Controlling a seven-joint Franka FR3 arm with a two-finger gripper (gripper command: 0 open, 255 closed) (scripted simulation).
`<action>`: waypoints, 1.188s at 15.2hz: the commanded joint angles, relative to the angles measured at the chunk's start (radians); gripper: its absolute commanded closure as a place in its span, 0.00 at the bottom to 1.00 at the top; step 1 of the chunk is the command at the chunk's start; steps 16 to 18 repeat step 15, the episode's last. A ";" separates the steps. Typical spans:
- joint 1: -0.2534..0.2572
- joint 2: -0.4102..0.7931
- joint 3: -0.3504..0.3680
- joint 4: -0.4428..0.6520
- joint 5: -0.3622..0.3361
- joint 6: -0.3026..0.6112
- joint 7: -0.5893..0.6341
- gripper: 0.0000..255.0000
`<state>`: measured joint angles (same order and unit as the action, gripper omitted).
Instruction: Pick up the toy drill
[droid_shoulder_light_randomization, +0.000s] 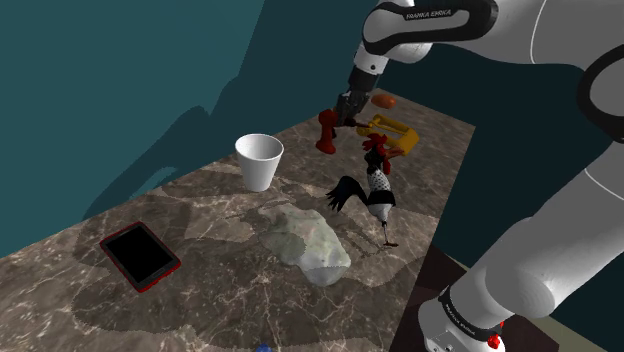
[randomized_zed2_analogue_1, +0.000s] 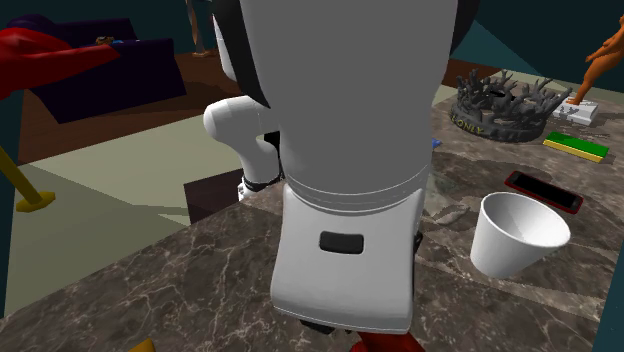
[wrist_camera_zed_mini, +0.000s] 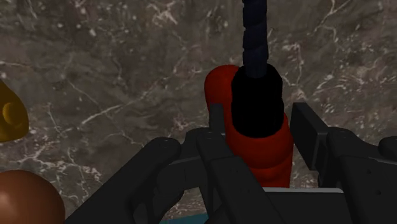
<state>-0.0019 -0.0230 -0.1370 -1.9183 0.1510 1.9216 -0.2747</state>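
The toy drill is red with a black chuck and a dark twisted bit. It stands at the far side of the dark marble table in the shoulder view, left of a yellow toy. My black gripper comes down on it from the right, just above the table. In the wrist view the drill's red body sits between the two fingers, which clasp its sides, and the bit points away from the gripper. I cannot tell whether the drill rests on the table or hangs a little above it.
A white cup, a rooster figure, a pale crumpled lump and a red-edged black tablet lie nearer the stand. An orange thing sits behind the yellow toy. The table's edge runs close behind the drill.
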 joint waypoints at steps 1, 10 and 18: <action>0.001 -0.004 0.001 0.018 -0.002 -0.022 0.005 1.00; 0.000 -0.009 0.000 0.133 -0.007 -0.141 0.021 1.00; -0.001 -0.007 -0.001 0.178 -0.008 -0.183 0.026 1.00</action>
